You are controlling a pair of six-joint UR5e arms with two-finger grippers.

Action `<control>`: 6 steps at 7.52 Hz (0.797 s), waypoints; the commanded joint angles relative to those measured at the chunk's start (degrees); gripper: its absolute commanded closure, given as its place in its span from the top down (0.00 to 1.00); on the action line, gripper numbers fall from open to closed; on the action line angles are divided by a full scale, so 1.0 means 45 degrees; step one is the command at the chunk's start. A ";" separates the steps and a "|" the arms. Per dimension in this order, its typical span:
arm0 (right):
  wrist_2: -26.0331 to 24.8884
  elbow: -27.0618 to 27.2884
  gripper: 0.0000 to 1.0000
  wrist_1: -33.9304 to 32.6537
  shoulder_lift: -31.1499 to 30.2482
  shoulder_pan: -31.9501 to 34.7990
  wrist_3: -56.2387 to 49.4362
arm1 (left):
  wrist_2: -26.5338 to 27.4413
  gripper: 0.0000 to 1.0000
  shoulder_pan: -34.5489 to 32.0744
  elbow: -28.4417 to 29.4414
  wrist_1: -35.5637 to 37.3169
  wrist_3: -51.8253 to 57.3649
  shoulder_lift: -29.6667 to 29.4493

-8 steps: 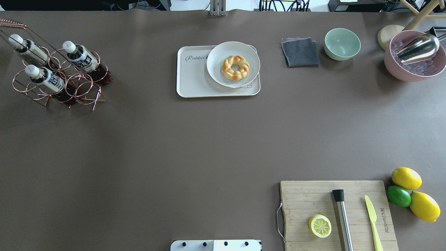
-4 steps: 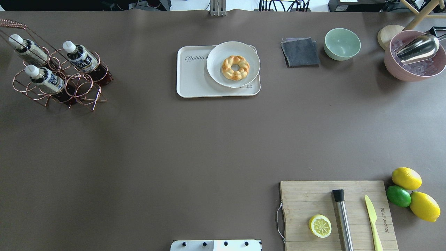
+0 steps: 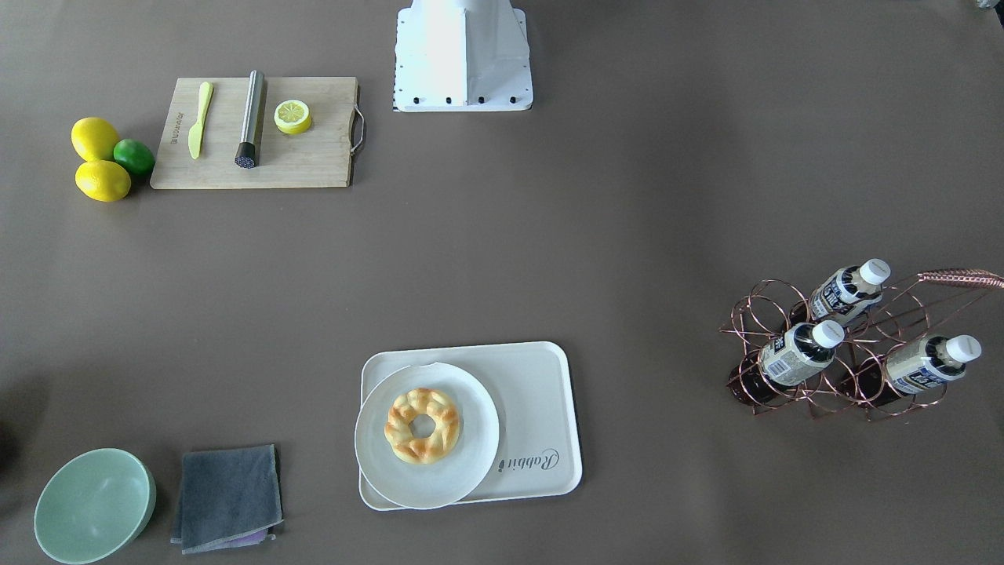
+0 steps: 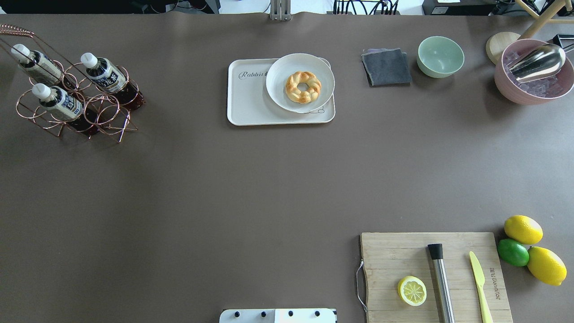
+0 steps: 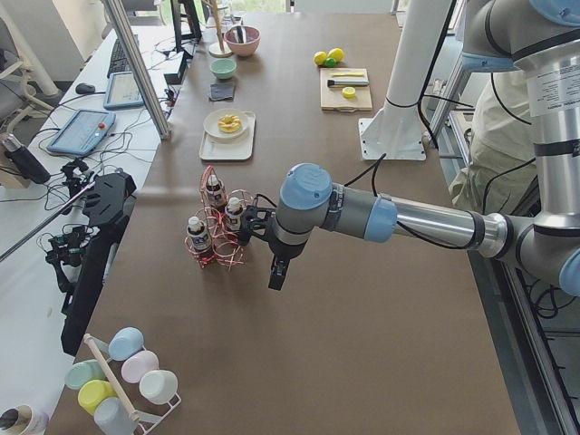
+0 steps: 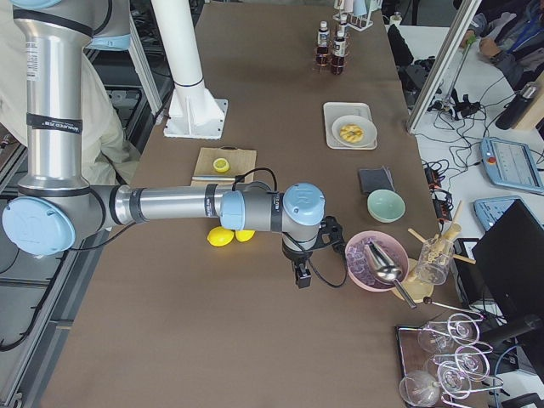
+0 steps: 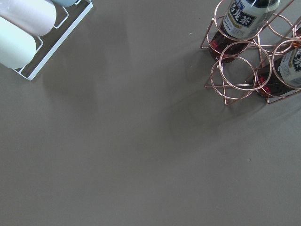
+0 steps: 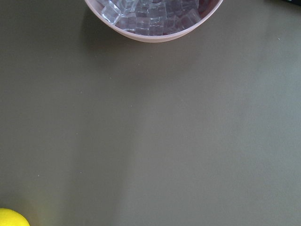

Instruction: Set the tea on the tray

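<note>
Three tea bottles stand in a copper wire rack (image 4: 76, 112) at the table's far left: one at the rack's right (image 4: 105, 74), one at the back (image 4: 38, 65), one in front (image 4: 60, 103). They also show in the front-facing view (image 3: 796, 353) and the left wrist view (image 7: 242, 16). The off-white tray (image 4: 249, 101) lies at the far middle (image 3: 537, 392). My left gripper (image 5: 278, 272) hangs over bare table just beside the rack; I cannot tell if it is open. My right gripper (image 6: 301, 274) hangs near the pink bowl; I cannot tell its state.
A round white plate (image 4: 280, 96) with a braided doughnut (image 4: 303, 86) covers the tray's right part. A grey cloth (image 4: 386, 67), green bowl (image 4: 440, 56) and pink ice bowl (image 4: 533, 96) with scoop stand far right. A cutting board (image 4: 394, 255), lemons and a lime (image 4: 513, 252) lie near right.
</note>
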 commanded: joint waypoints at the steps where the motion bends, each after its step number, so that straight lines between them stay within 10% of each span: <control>1: -0.0009 -0.0028 1.00 -0.0003 -0.0103 0.0005 0.0008 | 0.0040 0.97 0.0039 0.0029 -0.0413 -0.0050 -0.0060; 6: -0.0029 -0.0008 1.00 -0.0003 -0.0065 0.0025 0.0008 | 0.0118 0.97 0.0837 0.0048 -0.0801 -0.1314 -0.0293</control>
